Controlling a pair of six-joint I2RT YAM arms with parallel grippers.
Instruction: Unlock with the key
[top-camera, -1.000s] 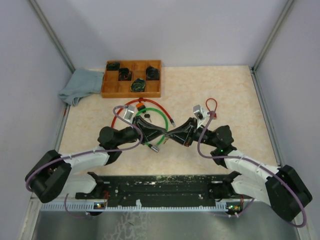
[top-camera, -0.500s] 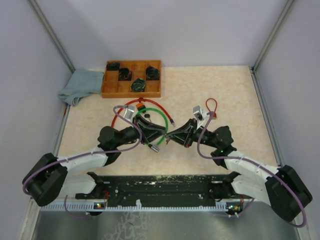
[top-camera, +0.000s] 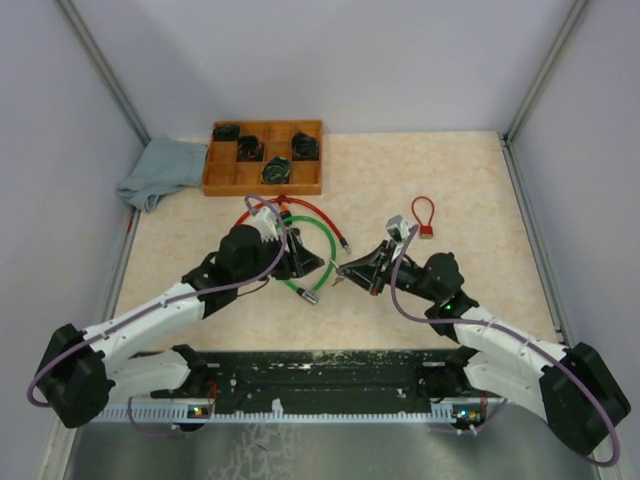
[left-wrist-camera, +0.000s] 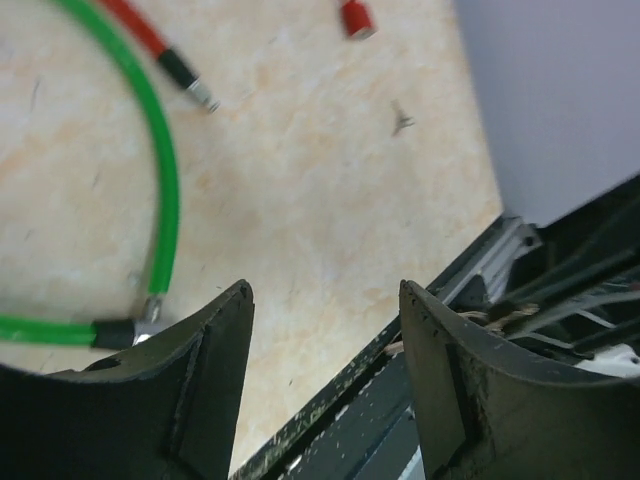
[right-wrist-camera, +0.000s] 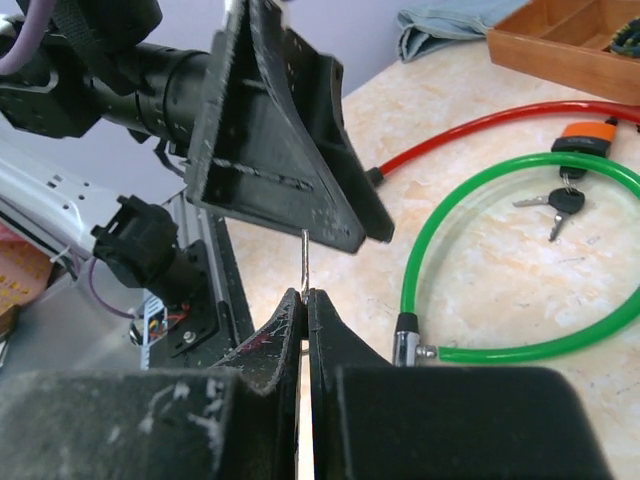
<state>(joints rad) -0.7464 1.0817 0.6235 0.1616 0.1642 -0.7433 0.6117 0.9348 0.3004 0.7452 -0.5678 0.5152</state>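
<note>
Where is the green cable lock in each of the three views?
Top external: green cable lock near the centre of the picture.
Left wrist: green cable lock curving down the left side, metal end at bottom left.
Right wrist: green cable lock as a loop on the right, keys lying inside it.
Shared landmark: the red cable beside it, in all three views.

Left tool (top-camera: 316, 262) faces right tool (top-camera: 341, 273), seemingly just apart.

Left gripper (left-wrist-camera: 325, 300) jaws opened, releasing the key (right-wrist-camera: 304, 258).
</note>
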